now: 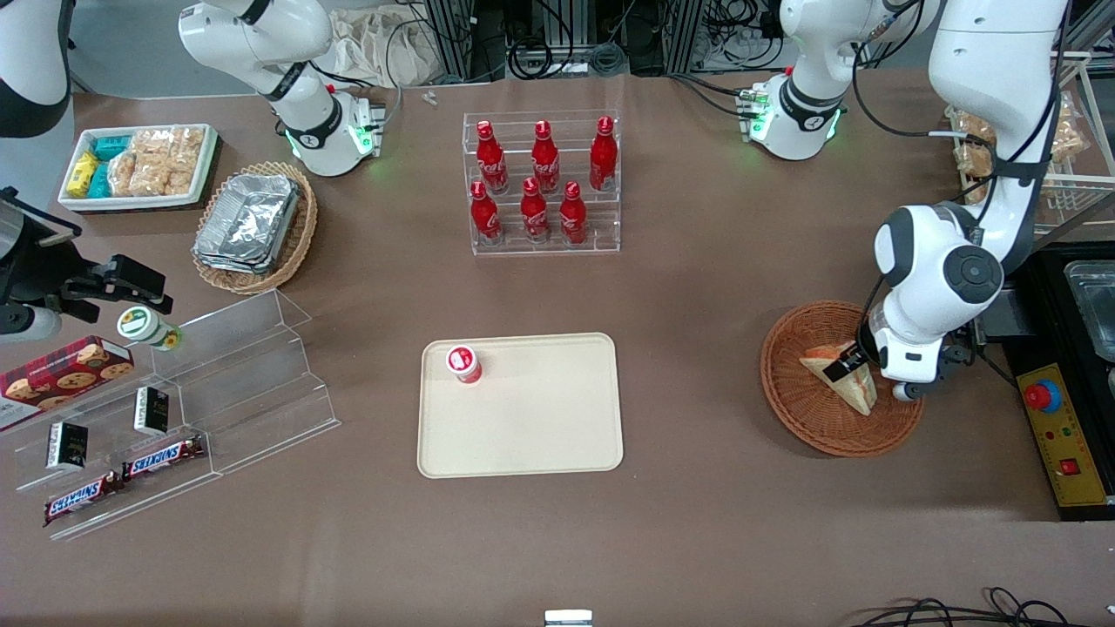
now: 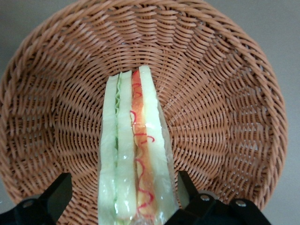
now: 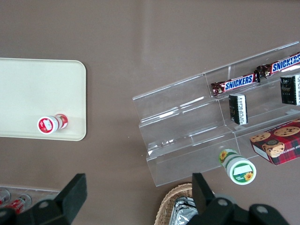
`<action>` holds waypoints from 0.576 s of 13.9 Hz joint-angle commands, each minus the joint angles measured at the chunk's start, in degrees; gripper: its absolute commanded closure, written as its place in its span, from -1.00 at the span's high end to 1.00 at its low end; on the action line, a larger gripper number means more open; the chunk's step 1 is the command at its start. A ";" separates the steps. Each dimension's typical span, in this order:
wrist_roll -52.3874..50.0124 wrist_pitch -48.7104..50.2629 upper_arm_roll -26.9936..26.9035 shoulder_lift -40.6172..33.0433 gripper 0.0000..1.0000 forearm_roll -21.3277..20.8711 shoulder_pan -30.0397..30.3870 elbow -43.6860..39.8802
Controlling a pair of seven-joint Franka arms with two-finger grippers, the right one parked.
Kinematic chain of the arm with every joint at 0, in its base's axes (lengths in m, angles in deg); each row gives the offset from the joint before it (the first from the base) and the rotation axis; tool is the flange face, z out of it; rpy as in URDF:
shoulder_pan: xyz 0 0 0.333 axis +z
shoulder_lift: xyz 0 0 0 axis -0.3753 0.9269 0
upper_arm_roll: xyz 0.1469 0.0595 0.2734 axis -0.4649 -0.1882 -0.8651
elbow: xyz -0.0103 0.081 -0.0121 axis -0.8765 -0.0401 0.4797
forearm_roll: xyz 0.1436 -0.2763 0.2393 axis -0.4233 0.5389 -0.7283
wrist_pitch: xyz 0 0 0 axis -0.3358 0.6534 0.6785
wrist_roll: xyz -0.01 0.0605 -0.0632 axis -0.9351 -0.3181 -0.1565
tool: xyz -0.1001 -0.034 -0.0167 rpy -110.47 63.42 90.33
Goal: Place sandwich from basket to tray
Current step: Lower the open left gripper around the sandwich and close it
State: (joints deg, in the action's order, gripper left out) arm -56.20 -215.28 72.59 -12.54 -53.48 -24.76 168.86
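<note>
The sandwich, a pale wedge in clear wrap with orange-red and green filling, lies in the round reddish-brown basket toward the working arm's end of the table. My left gripper is low over the basket, open, with one finger on each side of the sandwich. One finger is close against the wrap. The other finger stands apart from it. The basket's weave fills the left wrist view. The cream tray lies mid-table and also shows in the right wrist view.
A small red-capped bottle stands on the tray's corner. A rack of red cola bottles stands farther from the camera. A tan basket of foil containers, a white snack tray and clear acrylic steps lie toward the parked arm's end. A control box sits beside the basket.
</note>
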 commanded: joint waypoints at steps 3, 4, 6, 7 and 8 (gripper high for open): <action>-1.80 -2.87 -0.26 -0.52 -0.15 -1.07 -0.10 2.43; -1.80 -2.87 -0.26 -0.25 -0.43 -0.98 -0.10 2.34; -1.80 -2.87 -0.26 -0.16 -0.96 -0.98 -0.10 2.08; -1.63 -2.61 -0.26 -0.16 -1.00 -0.98 -0.10 1.90; -0.93 -2.34 -0.26 -0.25 -1.00 -0.98 0.16 1.38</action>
State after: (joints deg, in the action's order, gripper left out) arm -56.42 -215.95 72.53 -12.06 -53.47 -24.75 169.20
